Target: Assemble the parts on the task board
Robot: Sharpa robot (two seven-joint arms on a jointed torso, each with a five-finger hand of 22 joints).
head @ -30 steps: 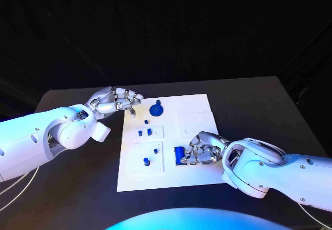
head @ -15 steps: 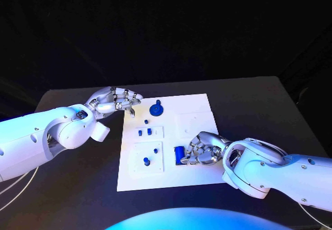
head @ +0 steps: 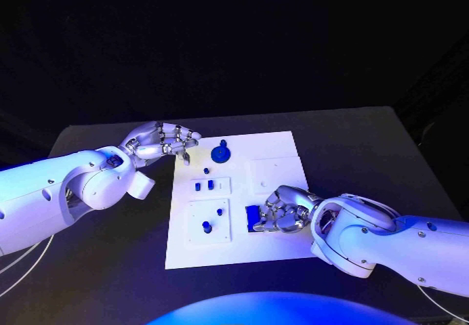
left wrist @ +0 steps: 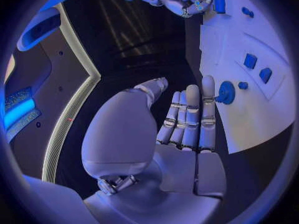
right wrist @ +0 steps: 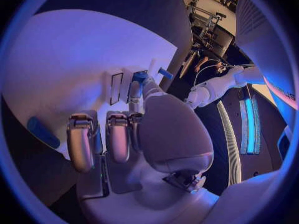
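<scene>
Your right hand (head: 283, 211) has its fingers curled in around a blue block (head: 253, 217) near the middle of the head view, at the lower middle of the white task board (head: 278, 145); the fingers touch the block, but you cannot tell whether they clamp it or only rest against it. In the right wrist view those fingers (right wrist: 118, 137) bend down over the board, and a blue strip (right wrist: 42, 132) shows beside them.

Your left hand (head: 161, 143) sits at the upper left of the board, its fingers loosely bent and together, one fingertip pointing down at the board's left edge. In the left wrist view the fingers (left wrist: 190, 114) lie side by side, nearly straight, holding nothing, their tips just beside a round blue part (head: 221, 154) that has a small knob at its top.

Below that, in the centre-left of the head view, two small blue pieces (head: 205, 185) stand in a raised square, and further blue pieces (head: 208, 227) sit in the square under it.
</scene>
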